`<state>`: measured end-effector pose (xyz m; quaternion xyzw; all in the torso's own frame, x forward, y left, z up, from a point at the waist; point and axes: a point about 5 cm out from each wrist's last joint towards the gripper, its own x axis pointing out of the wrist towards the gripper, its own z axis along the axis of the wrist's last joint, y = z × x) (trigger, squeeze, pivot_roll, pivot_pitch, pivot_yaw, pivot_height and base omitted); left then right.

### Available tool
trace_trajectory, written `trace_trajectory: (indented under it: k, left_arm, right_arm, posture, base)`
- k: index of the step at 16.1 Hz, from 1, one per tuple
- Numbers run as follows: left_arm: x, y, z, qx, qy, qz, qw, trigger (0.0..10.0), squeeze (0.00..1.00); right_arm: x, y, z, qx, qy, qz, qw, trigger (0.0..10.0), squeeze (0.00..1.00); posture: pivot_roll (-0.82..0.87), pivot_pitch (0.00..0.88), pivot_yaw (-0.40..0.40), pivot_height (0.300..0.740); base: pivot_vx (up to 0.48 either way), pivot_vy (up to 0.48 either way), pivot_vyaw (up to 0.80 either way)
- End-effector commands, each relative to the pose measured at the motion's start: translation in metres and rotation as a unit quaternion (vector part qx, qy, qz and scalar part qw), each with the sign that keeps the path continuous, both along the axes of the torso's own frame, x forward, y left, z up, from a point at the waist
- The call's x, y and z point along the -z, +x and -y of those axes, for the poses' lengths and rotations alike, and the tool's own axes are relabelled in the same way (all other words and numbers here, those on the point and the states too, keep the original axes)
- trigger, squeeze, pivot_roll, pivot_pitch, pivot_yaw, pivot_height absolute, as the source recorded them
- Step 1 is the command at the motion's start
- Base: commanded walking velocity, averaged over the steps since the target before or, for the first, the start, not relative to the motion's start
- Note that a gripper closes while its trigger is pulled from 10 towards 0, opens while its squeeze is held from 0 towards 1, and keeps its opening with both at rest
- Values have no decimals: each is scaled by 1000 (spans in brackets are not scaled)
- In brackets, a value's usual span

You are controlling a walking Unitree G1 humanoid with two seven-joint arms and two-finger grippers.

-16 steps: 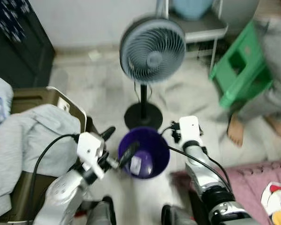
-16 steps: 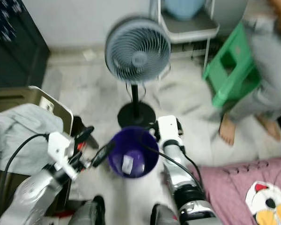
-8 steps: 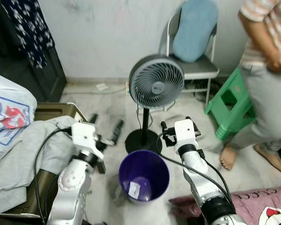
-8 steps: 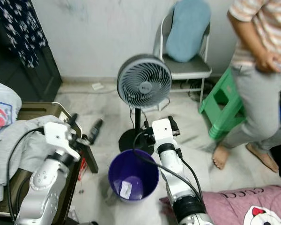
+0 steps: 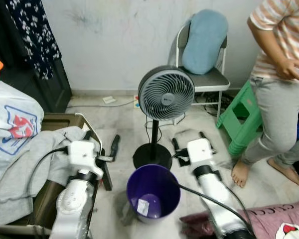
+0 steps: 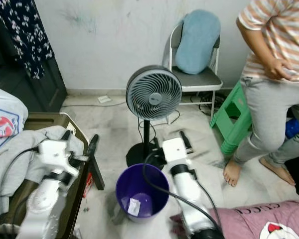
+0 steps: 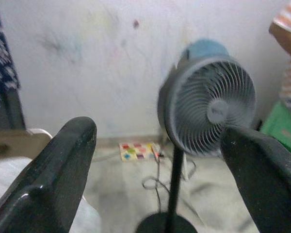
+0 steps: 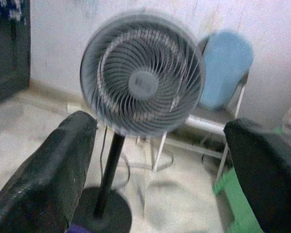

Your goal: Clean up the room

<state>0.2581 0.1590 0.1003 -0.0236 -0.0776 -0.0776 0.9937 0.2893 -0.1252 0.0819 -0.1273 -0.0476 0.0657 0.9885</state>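
- Bin: purple, on the floor just before the fan; a paper scrap lies inside.
- Left gripper: left of the bin, fingers spread, holding nothing.
- Right gripper: right of the bin, fingers spread, holding nothing.
- Person: stands right of the fan.

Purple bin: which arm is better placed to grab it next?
Slightly the right. The right gripper hangs open beside the purple bin rim, floor around it free. The left gripper, also open, sits beside the clothes-covered box.
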Motion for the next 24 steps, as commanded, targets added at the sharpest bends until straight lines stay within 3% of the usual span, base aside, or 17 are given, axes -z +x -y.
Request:
trace_trajectory:
  k: [1, 4, 5, 8, 12, 16, 17, 19, 24]
  left_arm:
    - [-7, -3, -1, -2, -3, 10, 1000, 10000, 0]
    - [-2, -35, -10, -15, -9, 1, 1000, 10000, 0]
    - [-3, -38, -11, -20, -9, 1, 1000, 10000, 0]
    - [-11, -36, -5, -15, -14, 8, 1000, 10000, 0]
    - [-8, -34, 1, -11, -23, -3, 1000, 10000, 0]
    - [-8, -31, 6, 5, -21, -10, 1000, 10000, 0]
    - [0, -30, 11, 18, 10, -36, 999, 10000, 0]
    - [-2, -29, 14, 39, 4, -31, 999, 10000, 0]
    - [-3, -27, 17, 31, 24, -24, 999, 10000, 0]
  right_arm:
    - [-9, -2, 2, -3, 5, 13, 1000, 10000, 0]
    - [-14, -37, 18, -18, -20, 12, 1000, 10000, 0]
    - [-14, -40, 19, -20, -22, 7, 1000, 10000, 0]
    - [-24, -34, 10, -28, 8, -2, 1000, 10000, 0]
    - [-27, -34, 13, -35, -17, -11, 999, 10000, 0]
    - [-28, -31, 9, -37, -18, -16, 999, 10000, 0]
    - [-29, -29, 8, -38, -17, -18, 999, 10000, 0]
    - [-29, -28, 7, -39, -17, -18, 999, 10000, 0]
    - [-29, -29, 5, -44, -21, -20, 999, 10000, 0]
  posture:
    - [-37, 15, -7, 740]
    - [-33, 39, -40, 740]
    - [-32, 41, -43, 740]
    - [-34, 69, -52, 740]
    - [-47, 78, -56, 740]
    - [-49, 82, -57, 740]
    - [-45, 87, -59, 740]
    - [-45, 87, -59, 740]
    - [-48, 88, -63, 740]
  base:
    - [0, 0, 0]
    - [0, 0, 0]
    - [0, 0, 0]
    - [0, 0, 0]
    - [0, 0, 128]
    - [0, 0, 800]
    - [0, 0, 800]
    - [0, 0, 800]
    - [0, 0, 800]
